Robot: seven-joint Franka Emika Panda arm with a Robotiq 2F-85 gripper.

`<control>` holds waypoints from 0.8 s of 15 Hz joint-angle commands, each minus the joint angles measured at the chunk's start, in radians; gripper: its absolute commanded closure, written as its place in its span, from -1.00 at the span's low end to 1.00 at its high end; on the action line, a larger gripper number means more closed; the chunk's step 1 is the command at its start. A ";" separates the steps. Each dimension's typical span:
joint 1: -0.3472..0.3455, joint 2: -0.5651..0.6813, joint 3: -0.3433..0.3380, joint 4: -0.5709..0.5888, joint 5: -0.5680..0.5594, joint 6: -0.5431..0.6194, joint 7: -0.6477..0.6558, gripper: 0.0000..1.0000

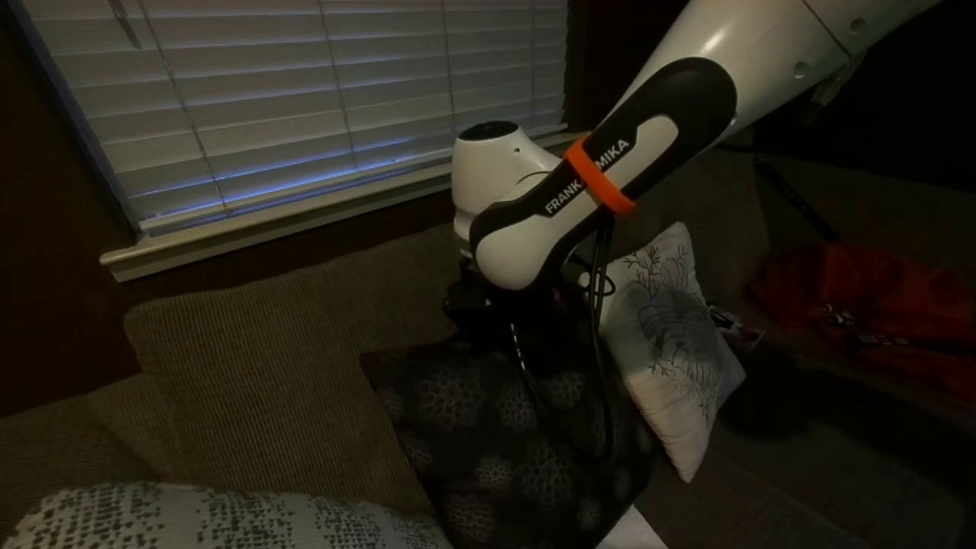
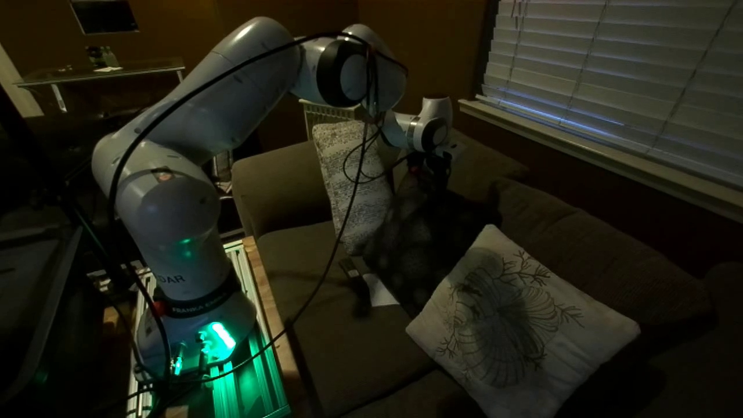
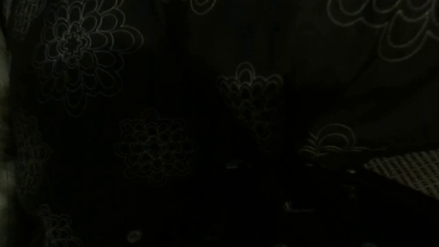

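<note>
pale blinds (image 1: 305,99), white shell-print pillow (image 2: 516,325)

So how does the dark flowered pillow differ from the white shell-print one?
The dark pillow bears pale flowers; the white pillow, a dark-lined shell. The gripper is at the dark pillow's upper end, while the white pillow lies apart from it. Both carry line-drawn prints.

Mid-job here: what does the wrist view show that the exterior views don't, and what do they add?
Only the wrist view: petal outlines close up, and a near patch of coarse weave at its right edge. Only the exterior views, both of them: window blinds, white arm. Shared: the dark flowered cushion, large in the wrist view.
</note>
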 commanded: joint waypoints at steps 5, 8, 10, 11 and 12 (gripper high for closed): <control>0.034 -0.098 0.016 -0.082 0.061 0.052 0.045 0.98; 0.053 -0.164 0.007 -0.156 0.058 0.068 0.076 0.98; 0.057 -0.216 0.016 -0.218 0.066 0.081 0.095 0.98; 0.045 -0.246 0.041 -0.254 0.081 0.097 0.079 0.98; 0.028 -0.274 0.071 -0.290 0.100 0.099 0.046 0.98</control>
